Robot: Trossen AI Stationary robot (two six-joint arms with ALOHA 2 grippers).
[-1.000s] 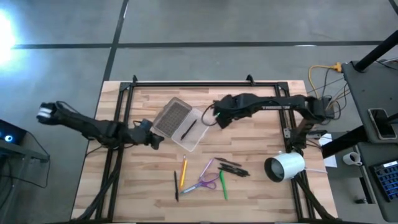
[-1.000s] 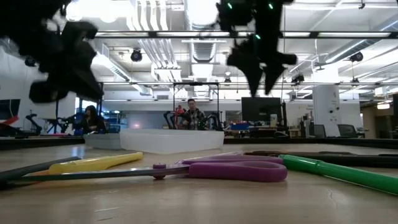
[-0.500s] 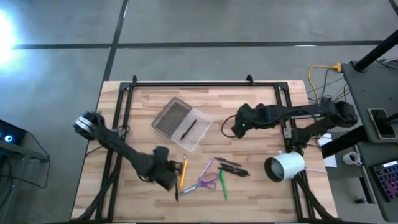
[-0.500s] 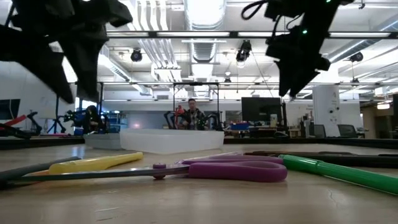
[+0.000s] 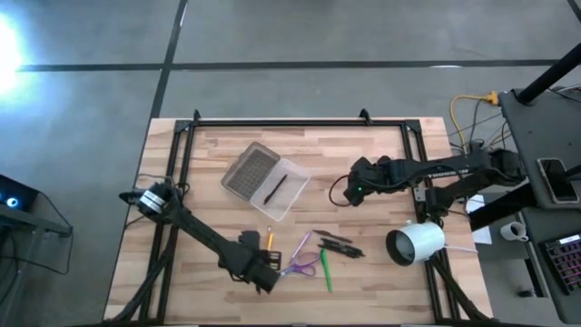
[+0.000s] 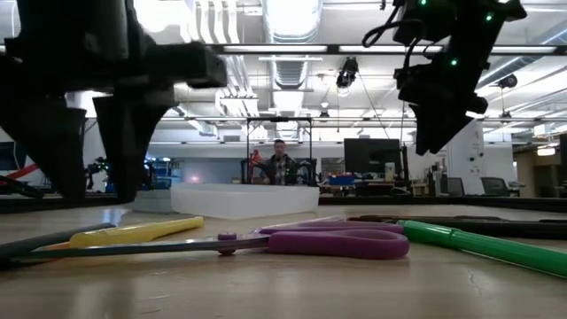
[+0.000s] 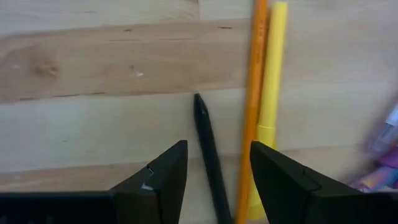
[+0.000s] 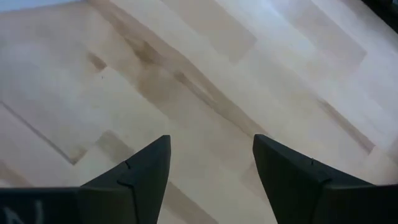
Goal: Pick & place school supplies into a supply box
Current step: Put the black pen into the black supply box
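Note:
The supply box [image 5: 265, 179] lies open at the table's middle left, with one black pen [image 5: 276, 189] inside. Near the front edge lie yellow pencils [image 5: 269, 240], purple-handled scissors [image 5: 305, 263], a green marker [image 5: 325, 271] and black pens [image 5: 336, 243]. My left gripper [image 5: 263, 272] hangs open just over the left end of that group. In its wrist view its fingers stand on either side of a black pen [image 7: 205, 124], beside an orange pencil [image 7: 255, 93] and a yellow one [image 7: 273, 81]. My right gripper [image 5: 349, 191] is open over bare wood, right of the box.
A white cylinder [image 5: 416, 243] lies on its side at the table's right front. Black frame rails [image 5: 272, 123] run along the far and side edges. Bare wood lies between the box and the right gripper.
My left gripper has swung from beside the box toward the near edge, come down over the pencils and the black pen, and opened. My right gripper has drawn back from beside the box toward the table's right edge, staying open.

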